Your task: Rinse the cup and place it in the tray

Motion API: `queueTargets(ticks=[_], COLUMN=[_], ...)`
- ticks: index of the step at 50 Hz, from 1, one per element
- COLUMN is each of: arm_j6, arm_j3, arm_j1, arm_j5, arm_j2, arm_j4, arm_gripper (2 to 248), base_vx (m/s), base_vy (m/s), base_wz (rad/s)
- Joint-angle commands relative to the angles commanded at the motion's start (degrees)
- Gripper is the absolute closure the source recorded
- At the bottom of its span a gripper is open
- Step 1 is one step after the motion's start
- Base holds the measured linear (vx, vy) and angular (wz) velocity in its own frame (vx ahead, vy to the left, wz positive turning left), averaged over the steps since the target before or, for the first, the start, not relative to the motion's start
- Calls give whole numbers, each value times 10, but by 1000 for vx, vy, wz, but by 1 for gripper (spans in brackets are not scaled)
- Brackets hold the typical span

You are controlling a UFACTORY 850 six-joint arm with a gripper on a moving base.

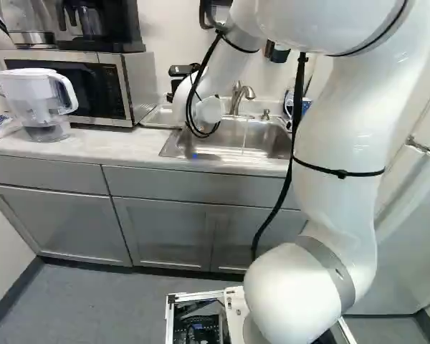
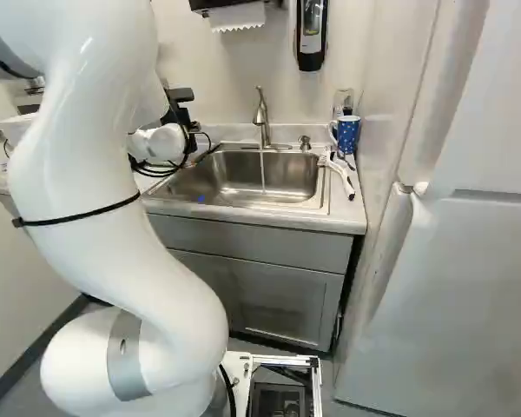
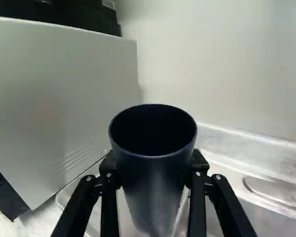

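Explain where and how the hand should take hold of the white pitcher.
Probably by its handle, coming from the right in the left base view: the pitcher stands upright and that open loop juts out to that side.

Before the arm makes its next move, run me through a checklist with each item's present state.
1. Cup gripped from both sides: ok, the gripper is shut on it.
2. Cup mouth facing up: ok, it looks upright in the wrist view.
3. Tap off: not ok, a thin stream runs into the sink.
4. Cup rinsed: cannot tell, no picture settles it.
5. Cup over the tray: ok, it appears above it, beside the sink.
6. Tray spot free: cannot tell, cup and gripper hide part of it.
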State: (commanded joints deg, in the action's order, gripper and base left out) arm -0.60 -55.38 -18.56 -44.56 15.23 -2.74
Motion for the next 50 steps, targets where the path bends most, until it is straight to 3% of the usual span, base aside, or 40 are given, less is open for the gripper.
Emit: queueTargets(ticks=[26, 50], arm_j6=[0, 0], arm_j3=[-78, -77], arm_j1=[-11, -11], arm_j5=[0, 0], arm_j2=[84, 99], arm_j4=[0, 0], arm_gripper=[125, 125], base_vx=[0, 0], base_vy=[0, 0], base_wz=[0, 0])
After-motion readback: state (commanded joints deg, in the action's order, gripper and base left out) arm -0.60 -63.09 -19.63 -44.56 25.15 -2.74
